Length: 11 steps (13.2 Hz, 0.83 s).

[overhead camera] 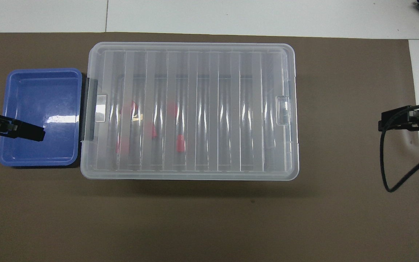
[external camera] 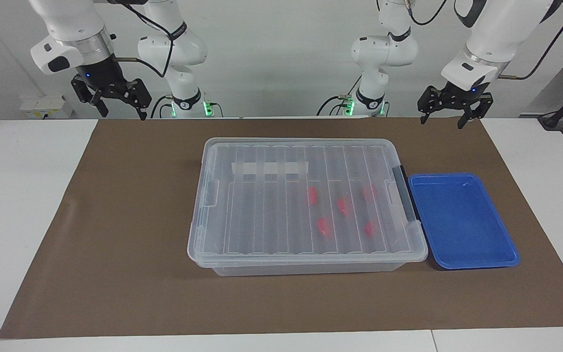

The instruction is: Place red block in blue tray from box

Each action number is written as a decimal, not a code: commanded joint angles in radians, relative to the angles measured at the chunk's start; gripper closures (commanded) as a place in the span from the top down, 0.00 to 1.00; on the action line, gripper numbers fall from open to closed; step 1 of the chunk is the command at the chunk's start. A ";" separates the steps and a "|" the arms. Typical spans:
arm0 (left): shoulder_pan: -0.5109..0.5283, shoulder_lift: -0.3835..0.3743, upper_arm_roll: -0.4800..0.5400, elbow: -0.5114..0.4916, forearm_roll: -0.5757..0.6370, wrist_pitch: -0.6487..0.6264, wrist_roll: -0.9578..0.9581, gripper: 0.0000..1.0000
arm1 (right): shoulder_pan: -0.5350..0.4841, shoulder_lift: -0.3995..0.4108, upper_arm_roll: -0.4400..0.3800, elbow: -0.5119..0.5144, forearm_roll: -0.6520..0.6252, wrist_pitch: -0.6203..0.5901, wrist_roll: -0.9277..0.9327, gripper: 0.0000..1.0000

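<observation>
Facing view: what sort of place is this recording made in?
Most likely a robotics lab bench, not a home or shop. Two white arms stand at a white table covered by a brown mat, cables trail along the wall, and only staged props lie out: a lidded clear box and a blue tray.

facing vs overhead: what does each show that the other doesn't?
Facing only: much of both arms, left gripper and right gripper raised near the robots' edge of the brown mat, fingers spread; white strip seen through the lid. Overhead only: the box's full outline from above. Both: closed box holding red blocks, blue tray beside its dark latch.
</observation>
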 commanded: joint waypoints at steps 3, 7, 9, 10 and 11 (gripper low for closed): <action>-0.002 -0.019 0.005 -0.018 -0.003 0.007 -0.003 1.00 | -0.013 -0.024 0.003 -0.033 0.008 0.022 0.012 1.00; -0.002 -0.019 0.005 -0.018 -0.003 0.007 -0.003 1.00 | -0.013 -0.025 0.003 -0.033 0.008 0.022 0.013 1.00; -0.002 -0.019 0.005 -0.018 -0.003 0.007 -0.003 1.00 | -0.007 -0.025 0.003 -0.050 0.008 0.054 0.021 1.00; -0.002 -0.019 0.005 -0.018 -0.003 0.007 -0.003 1.00 | -0.005 -0.025 0.003 -0.067 0.008 0.081 0.021 1.00; -0.002 -0.019 0.005 -0.018 -0.003 0.007 -0.003 1.00 | -0.002 -0.024 0.003 -0.084 0.008 0.112 0.022 1.00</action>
